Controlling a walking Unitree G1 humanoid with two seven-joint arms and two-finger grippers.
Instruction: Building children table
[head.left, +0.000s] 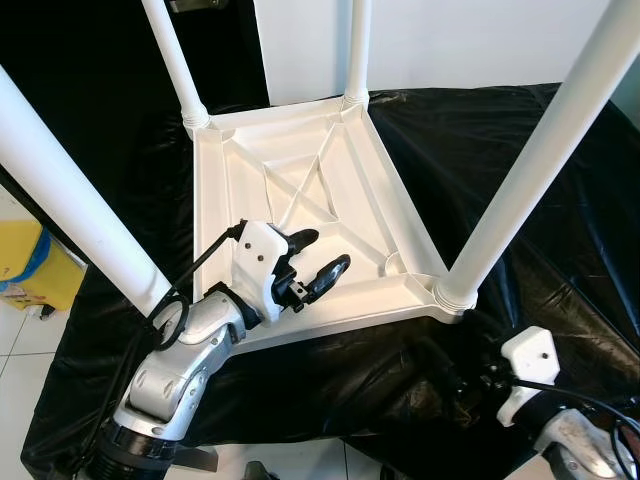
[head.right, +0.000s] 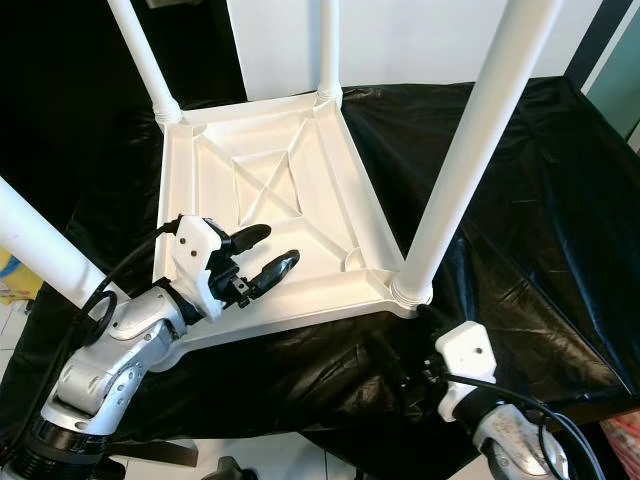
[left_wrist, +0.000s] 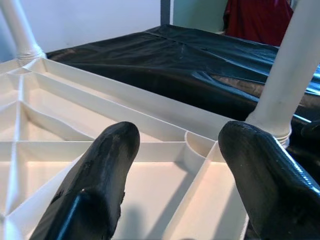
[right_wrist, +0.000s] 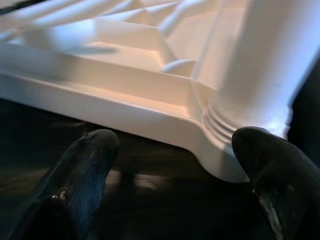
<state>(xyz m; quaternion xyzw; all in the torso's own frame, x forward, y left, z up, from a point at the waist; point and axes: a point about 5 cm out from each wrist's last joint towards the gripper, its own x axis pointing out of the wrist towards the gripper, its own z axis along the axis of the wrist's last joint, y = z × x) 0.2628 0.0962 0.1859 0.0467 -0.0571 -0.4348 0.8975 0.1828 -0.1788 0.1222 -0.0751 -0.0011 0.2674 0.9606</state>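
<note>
While we look down from the head camera, the white plastic children's table (head.left: 300, 190) lies upside down on a surface draped in black plastic sheeting (head.left: 560, 220), its ribbed underside facing up and its four white legs standing upward from the corners. We see the near right leg (head.left: 530, 170) rising from its threaded socket at the corner closest to our right side, the near left leg (head.left: 70, 210) slanting up past our left arm, and the two far legs (head.left: 175, 60) at the back corners beside a white wall panel (head.left: 450, 40). Our left gripper (head.left: 318, 258) hovers over the near edge of the tabletop's underside, its two black fingers (left_wrist: 105, 170) spread apart with nothing between them; in the left wrist view they point across the ribbed compartments toward the near right leg's corner. Our right gripper (right_wrist: 175, 165) sits low over the black sheeting, just in front of the corner where the near right leg screws in; its fingers (right_wrist: 85, 170) are wide apart and hold nothing, and in the right wrist view the socket and the base of the leg stand between and beyond them, not touched as far as we can tell. To our left, on the light tiled floor, a yellow object (head.left: 30, 265) sits beside the covered surface.
</note>
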